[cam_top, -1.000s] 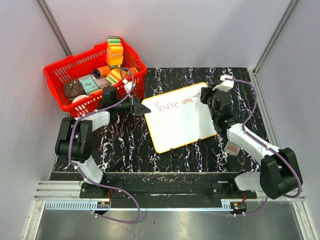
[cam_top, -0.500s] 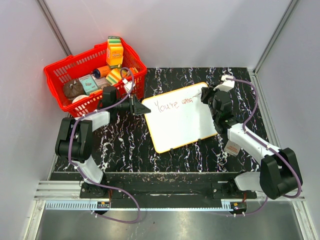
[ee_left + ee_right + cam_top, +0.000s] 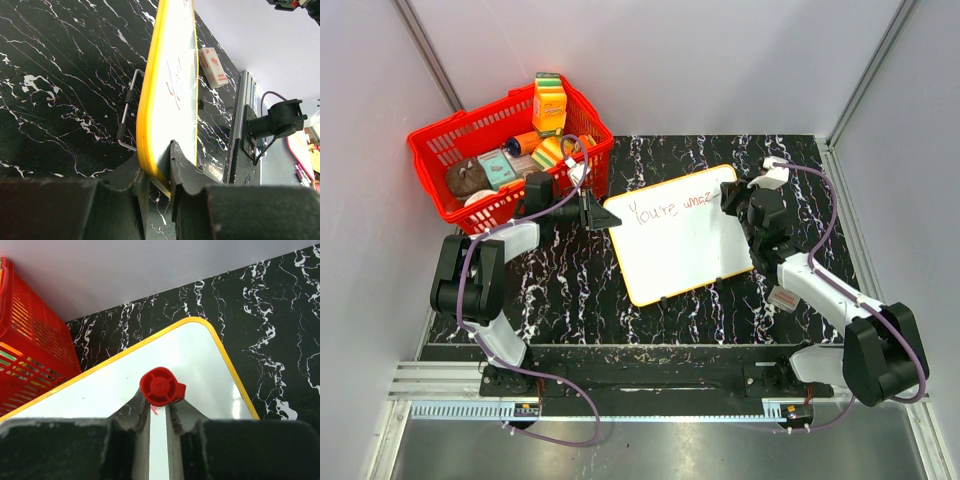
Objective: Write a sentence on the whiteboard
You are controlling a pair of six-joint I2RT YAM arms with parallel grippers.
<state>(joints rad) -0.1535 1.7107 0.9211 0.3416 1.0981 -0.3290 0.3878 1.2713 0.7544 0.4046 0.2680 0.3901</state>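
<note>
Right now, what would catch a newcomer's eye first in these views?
The whiteboard sits centre-scene with red lettering, the sentence, along its top edge. The right gripper holds a red marker at the board's far right corner, while the left gripper clamps its left edge. A packed red basket stands at the back left.

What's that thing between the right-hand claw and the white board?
A red marker, clamped in the right gripper and seen end-on over the whiteboard; its tip is hidden. The right wrist view shows it best.
</note>
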